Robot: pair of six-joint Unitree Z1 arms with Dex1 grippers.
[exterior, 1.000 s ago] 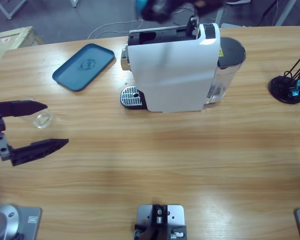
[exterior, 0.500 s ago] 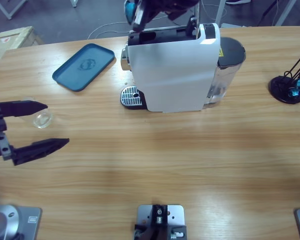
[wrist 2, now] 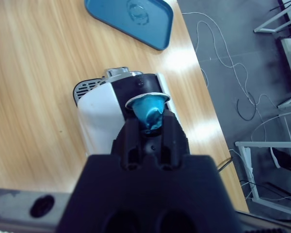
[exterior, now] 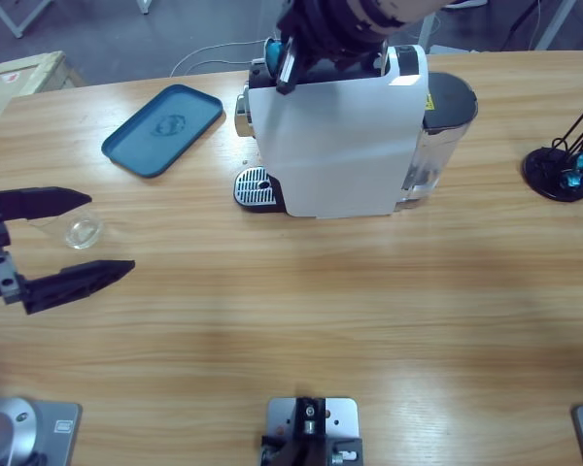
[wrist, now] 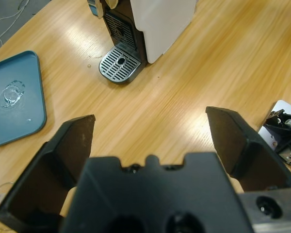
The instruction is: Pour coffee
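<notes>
A white boxy coffee machine (exterior: pixel 335 146) stands at the back middle of the table, its round drip grate (exterior: pixel 255 187) facing left. My right gripper (wrist 2: pixel 149 122) is shut on a blue capsule (wrist 2: pixel 148 109) just above the machine's open black top (wrist 2: pixel 136 87); the high view shows the capsule (exterior: pixel 272 50) at the machine's far left corner. A small clear glass (exterior: pixel 81 231) sits at the table's left, looking empty. My left gripper (exterior: pixel 111 232) stands open beside the glass, not touching it. Coffee is out of view.
A blue tray (exterior: pixel 162 129) lies at the back left with a few drops of water on it. A black stand with blue capsules (exterior: pixel 562 173) is at the far right. A cardboard box (exterior: pixel 19 73) sits off the table's back left corner.
The right arm has come down and to the right with the blue capsule, from above the machine to its top. The left gripper has barely shifted.
</notes>
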